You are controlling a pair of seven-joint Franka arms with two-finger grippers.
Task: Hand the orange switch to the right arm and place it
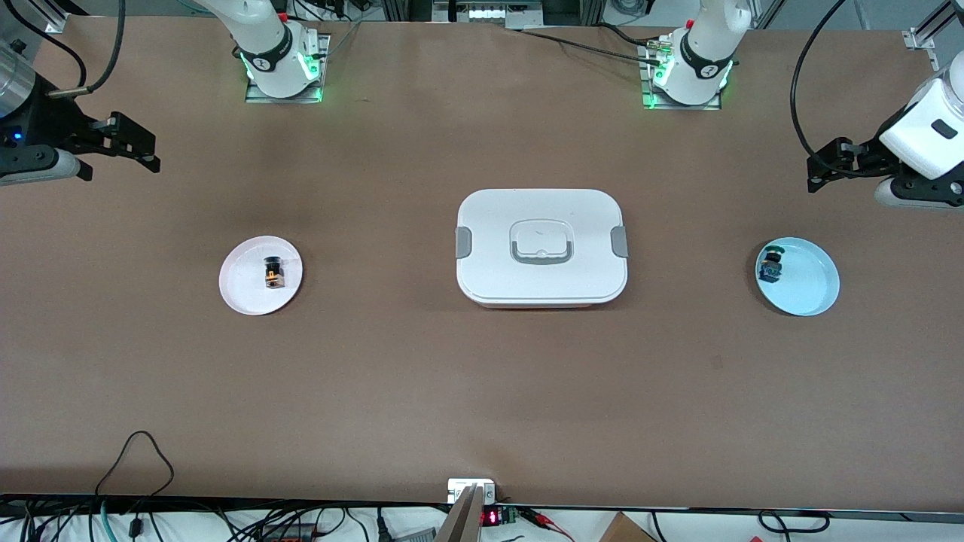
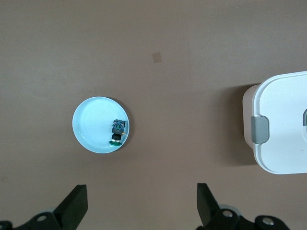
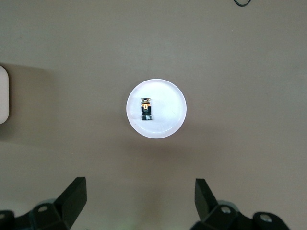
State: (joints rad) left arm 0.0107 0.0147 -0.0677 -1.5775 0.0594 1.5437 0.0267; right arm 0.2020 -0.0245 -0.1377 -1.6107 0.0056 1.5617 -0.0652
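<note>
Orange switch [image 1: 273, 272] with dark cap lying on white plate [image 1: 239, 290], both grippers' fingers [image 2: 74, 207] [image 3: 72, 196] spread wide, empty

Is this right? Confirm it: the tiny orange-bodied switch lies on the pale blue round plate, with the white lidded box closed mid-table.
Wrong in one respect: the tiny orange-bodied switch lies on the pale pink round plate, as the front view shows. The pale blue round plate holds a green-and-blue switch. The white lidded box is closed mid-table.
</note>
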